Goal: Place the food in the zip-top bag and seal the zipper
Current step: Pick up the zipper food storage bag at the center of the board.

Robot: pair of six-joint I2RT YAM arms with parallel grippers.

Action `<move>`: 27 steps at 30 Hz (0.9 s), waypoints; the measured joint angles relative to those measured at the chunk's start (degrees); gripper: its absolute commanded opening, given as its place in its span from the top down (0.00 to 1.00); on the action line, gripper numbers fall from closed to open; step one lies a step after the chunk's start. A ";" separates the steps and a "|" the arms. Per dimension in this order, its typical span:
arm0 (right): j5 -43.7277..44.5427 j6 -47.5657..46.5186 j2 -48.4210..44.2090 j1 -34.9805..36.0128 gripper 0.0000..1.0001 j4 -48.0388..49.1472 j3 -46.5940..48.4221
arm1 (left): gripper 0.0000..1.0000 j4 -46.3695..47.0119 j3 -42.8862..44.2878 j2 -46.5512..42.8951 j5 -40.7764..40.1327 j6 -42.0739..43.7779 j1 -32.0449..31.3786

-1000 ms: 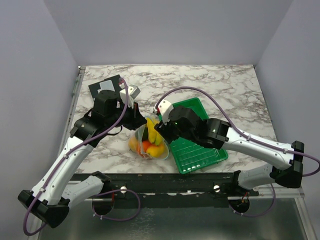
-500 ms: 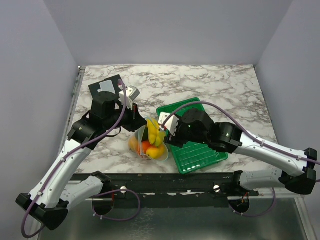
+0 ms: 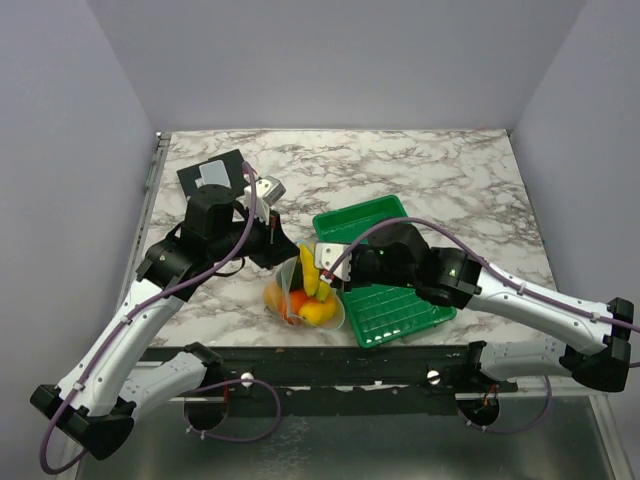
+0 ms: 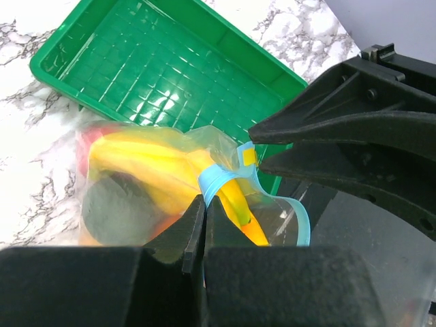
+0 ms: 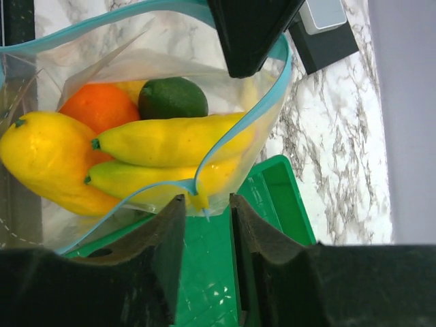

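Observation:
The clear zip-top bag (image 3: 290, 275) hangs between my grippers just left of the green tray, mouth open. In it are the yellow bananas (image 5: 170, 142), an orange (image 5: 92, 109), a dark green fruit (image 5: 174, 99) and a yellow fruit (image 5: 37, 153). My left gripper (image 4: 203, 204) is shut on the light blue zipper (image 4: 216, 180) at one end of the mouth. My right gripper (image 5: 204, 201) is open; the other end of the zipper (image 5: 204, 163), with a small yellow tab, sits between its fingers without being pinched. In the top view the left gripper (image 3: 283, 252) and right gripper (image 3: 322, 262) flank the bag's mouth.
The green slatted tray (image 3: 395, 305) lies right of the bag, under my right arm, and holds nothing I can see. A black box with a white label (image 3: 213, 175) sits at the back left. The table's near edge runs just below the bag.
The right gripper has turned at the bag's mouth end. The bag with the food has shifted a little toward the near edge. The left gripper keeps its grip.

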 measured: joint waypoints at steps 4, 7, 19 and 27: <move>-1.42 -1.44 0.13 -0.76 0.64 1.49 -0.46 | 1.00 -0.04 -0.22 0.00 0.76 -0.02 -0.07; -2.82 -1.88 0.63 -1.29 0.59 1.75 -0.66 | 1.00 -0.17 -0.28 0.00 0.98 -0.02 -0.09; -5.42 -2.40 1.60 -1.51 0.62 2.84 -2.51 | 1.00 -0.46 -0.31 0.00 1.18 0.00 -0.13; -5.77 -2.64 2.91 -1.51 0.99 3.91 -2.54 | 0.99 -0.46 -0.46 0.00 1.62 0.00 -0.13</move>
